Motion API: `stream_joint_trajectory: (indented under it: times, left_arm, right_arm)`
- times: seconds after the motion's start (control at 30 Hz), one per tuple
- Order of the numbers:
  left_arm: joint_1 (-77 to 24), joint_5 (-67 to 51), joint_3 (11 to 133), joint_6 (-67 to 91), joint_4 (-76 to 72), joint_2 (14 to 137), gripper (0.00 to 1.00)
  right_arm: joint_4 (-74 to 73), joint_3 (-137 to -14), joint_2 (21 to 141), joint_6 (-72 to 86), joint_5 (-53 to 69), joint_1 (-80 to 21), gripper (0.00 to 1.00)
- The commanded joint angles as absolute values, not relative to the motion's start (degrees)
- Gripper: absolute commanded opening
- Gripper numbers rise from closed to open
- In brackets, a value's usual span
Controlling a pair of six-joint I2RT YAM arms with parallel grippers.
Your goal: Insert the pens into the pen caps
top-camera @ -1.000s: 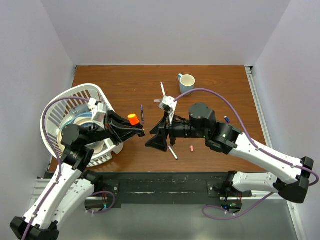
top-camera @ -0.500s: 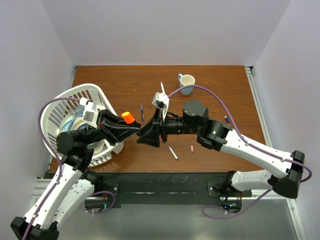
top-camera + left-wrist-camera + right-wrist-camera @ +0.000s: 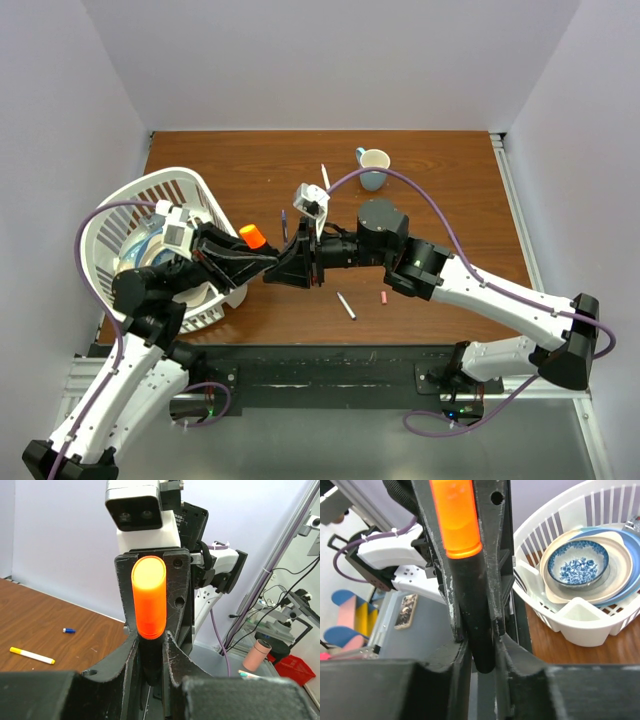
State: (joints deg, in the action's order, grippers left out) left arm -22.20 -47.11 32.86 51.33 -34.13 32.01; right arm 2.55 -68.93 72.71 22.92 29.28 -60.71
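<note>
Grippers converging on the black highlighter (image 3: 148, 597)
Right gripper (image 3: 482, 655), newly arrived, is pinching the barrel that left gripper (image 3: 150, 665) is clamping; likely a handover.

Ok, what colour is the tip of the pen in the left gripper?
Bright orange; the highlighter body is black. Clearest in the left wrist view.

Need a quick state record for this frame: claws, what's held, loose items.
held: highlighter, orange end exposed
left claw: shut on the highlighter's black body
right claw: shut on the same body, facing the left claw
loose: grey pen, pink cap, purple pen, white pen
mug: upright, far side
basket: left side, bowl inside
</note>
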Motion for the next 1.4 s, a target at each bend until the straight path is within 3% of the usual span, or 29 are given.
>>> stream_joint_trajectory:
  times: [0.0, 0.07, 0.27, 0.37, 0.5, 0.6, 0.77, 0.9, 0.97, 1.0, 1.1, 1.17, 1.2, 1.37]
  left_arm:
    - [-22.15, -47.2, 32.08, 49.22, -32.52, 31.9, 0.0]
    - [-22.15, -47.11, 31.9, 48.96, -32.26, 31.99, 0.0]
    - [-22.15, -48.08, 32.17, 49.22, -33.05, 33.31, 0.0]
    - [-22.15, -47.81, 31.47, 49.31, -33.57, 33.57, 0.0]
    - [-22.15, -47.46, 31.2, 50.27, -35.06, 33.84, 0.0]
    - [-22.15, -47.37, 31.38, 51.76, -37.0, 34.36, 0.0]
    - [-22.15, -47.11, 31.11, 53.35, -38.41, 34.37, 0.0]
    - [-22.15, -46.24, 31.38, 52.48, -37.27, 33.4, 0.01]
    - [-22.15, -45.36, 32.6, 49.84, -34.2, 32.79, 0.18]
    - [-22.15, -44.74, 33.22, 48.88, -33.06, 32.61, 0.37]
    - [-22.15, -44.91, 36.03, 46.06, -30.15, 32.69, 0.57]
    - [-22.24, -45.18, 37.7, 45.0, -29.01, 32.78, 0.65]
    - [-22.15, -45.44, 38.92, 44.65, -28.57, 32.7, 0.81]
    - [-22.15, -46.23, 41.22, 43.59, -27.07, 32.69, 0.91]
  right_arm:
    - [8.61, -70.58, 72.6, 23.03, 30.49, -61.35, 0.21]
    - [8.79, -70.58, 72.25, 22.59, 31.02, -61.44, 0.28]
    - [9.93, -69.61, 71.37, 22.15, 31.73, -61.52, 0.26]
    - [12.11, -68.12, 70.58, 22.5, 31.99, -61.52, 0.39]
    - [16.08, -65.75, 69.17, 25.48, 31.73, -61.52, 0.39]
    - [16.17, -65.48, 68.47, 26.01, 30.94, -61.61, 0.3]
    - [17.92, -64.16, 67.59, 26.72, 30.15, -61.52, 0.01]
    - [19.25, -63.46, 67.15, 27.42, 31.03, -61.52, 0.0]
    - [17.59, -63.54, 67.06, 26.72, 31.11, -61.52, 0.0]
    - [16.88, -63.54, 67.06, 26.28, 30.77, -61.52, 0.0]
    - [13.98, -63.63, 66.8, 25.67, 30.23, -61.52, 0.0]
    - [12.75, -63.89, 66.53, 25.66, 29.97, -61.52, 0.0]
    - [12.4, -64.07, 66.45, 25.66, 29.97, -61.52, 0.0]
    - [10.37, -64.16, 66.62, 26.1, 29.97, -61.52, 0.0]
